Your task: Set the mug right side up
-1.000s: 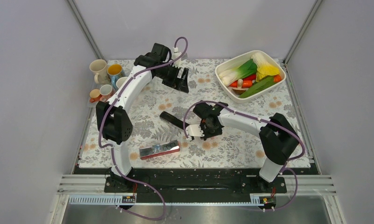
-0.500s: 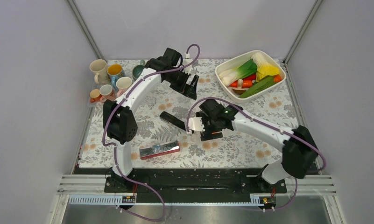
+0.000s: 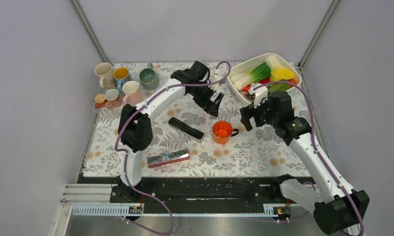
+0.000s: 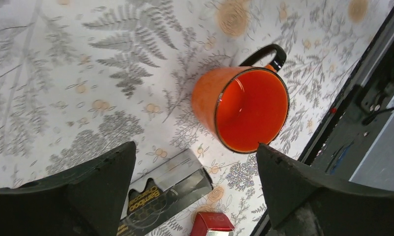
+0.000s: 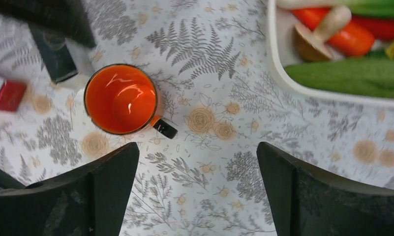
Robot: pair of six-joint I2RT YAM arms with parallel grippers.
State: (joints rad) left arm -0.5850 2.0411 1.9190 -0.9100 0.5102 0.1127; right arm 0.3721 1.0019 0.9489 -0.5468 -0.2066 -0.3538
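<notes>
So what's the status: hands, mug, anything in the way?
Left hand open. Right hand open. Orange mug upright, mouth up, neither hand touching it. Black bar close by, not blocking.

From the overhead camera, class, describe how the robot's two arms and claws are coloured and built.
Both arms match: the left arm and right arm have white tube-like links joined by chunky black joints. A purple cable loops loosely along each. The left claw and right claw each end in two broad, matte black wedge-shaped fingers.
</notes>
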